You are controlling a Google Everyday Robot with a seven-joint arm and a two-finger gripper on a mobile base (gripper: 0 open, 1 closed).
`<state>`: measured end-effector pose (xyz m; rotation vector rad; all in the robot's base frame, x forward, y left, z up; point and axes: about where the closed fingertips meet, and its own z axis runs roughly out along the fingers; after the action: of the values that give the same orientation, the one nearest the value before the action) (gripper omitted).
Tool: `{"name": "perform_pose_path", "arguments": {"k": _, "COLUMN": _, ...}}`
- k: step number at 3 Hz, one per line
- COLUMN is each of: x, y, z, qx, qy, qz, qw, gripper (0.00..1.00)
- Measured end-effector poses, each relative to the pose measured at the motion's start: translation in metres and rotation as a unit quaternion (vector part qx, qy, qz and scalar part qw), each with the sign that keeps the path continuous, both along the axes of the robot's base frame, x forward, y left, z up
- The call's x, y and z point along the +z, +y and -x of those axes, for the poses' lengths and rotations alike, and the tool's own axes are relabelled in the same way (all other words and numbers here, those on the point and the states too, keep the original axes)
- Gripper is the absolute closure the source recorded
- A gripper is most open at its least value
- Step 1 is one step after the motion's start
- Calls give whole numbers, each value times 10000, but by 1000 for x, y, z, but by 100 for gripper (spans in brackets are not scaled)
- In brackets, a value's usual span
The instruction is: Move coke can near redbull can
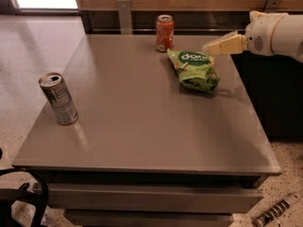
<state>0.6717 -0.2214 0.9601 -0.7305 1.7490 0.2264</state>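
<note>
Since the orange-red, silver-topped coke can [164, 33] stands ungrasped at upper centre, approach is in hand; the cream gripper [215, 47] at upper right (open or closed, I cannot tell) must next reach left.

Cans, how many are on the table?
2. The coke can stands at the far edge of the table, by the green bag. The redbull can stands near the left edge. The claw hovers at the right, near the bag.
</note>
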Motion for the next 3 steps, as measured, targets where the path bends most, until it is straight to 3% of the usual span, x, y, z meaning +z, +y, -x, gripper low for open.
{"name": "perform_pose_path", "arguments": {"k": 2, "x": -38, "y": 63, "z": -54, "qx": 611, "qy": 75, "qz": -679, "qw": 9958, "gripper": 0}}
{"name": "perform_pose_path", "arguments": {"k": 3, "x": -48, "y": 88, "z": -73, "qx": 939, "qy": -51, "qz": -1085, "qw": 9896, "gripper": 0}}
